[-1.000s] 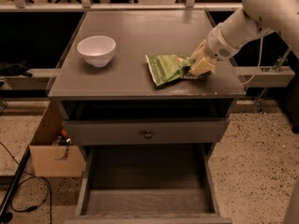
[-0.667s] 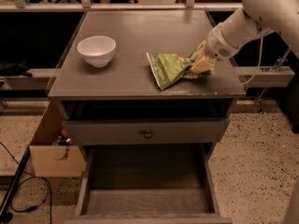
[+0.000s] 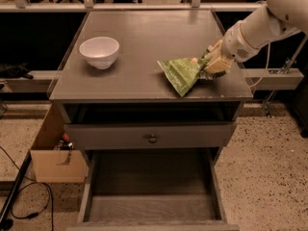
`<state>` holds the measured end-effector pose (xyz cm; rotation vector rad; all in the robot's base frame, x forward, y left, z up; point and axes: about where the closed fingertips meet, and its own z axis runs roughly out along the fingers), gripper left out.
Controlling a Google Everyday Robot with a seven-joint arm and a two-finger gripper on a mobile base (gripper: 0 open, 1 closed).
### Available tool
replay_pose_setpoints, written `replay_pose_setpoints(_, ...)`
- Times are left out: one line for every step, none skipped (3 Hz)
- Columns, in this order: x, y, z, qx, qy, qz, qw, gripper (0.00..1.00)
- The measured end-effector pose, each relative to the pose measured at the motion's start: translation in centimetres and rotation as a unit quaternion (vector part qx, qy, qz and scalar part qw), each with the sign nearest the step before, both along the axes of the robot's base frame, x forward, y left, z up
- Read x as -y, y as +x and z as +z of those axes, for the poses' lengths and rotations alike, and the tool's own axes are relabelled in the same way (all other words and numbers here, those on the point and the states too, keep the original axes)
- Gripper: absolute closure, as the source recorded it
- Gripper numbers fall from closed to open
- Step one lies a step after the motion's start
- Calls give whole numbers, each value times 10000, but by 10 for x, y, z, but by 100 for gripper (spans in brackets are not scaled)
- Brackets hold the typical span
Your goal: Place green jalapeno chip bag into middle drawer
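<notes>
The gripper (image 3: 208,67) at the grey wooden tabletop's (image 3: 144,28) right edge hides the right end of the crinkled light-green foil chip bag (image 3: 180,73), jaws clenched on it. The pulled-out shallow grey middle drawer (image 3: 151,206) is cut off below. Since a second ago the bag has drawn slightly rightward and bunched into a wedge, pale lettering up, its point near the tabletop's front edge.
</notes>
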<state>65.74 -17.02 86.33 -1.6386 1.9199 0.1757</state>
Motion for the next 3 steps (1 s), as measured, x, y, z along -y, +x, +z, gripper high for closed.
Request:
replay_pose_setpoints(15, -48, 37, 340, 267, -79, 9990, 100)
replay_pose_setpoints(58, -145, 48, 306, 472, -470, 9973, 100)
replay_pose_setpoints(69, -145, 45, 290, 447, -591, 9968, 100)
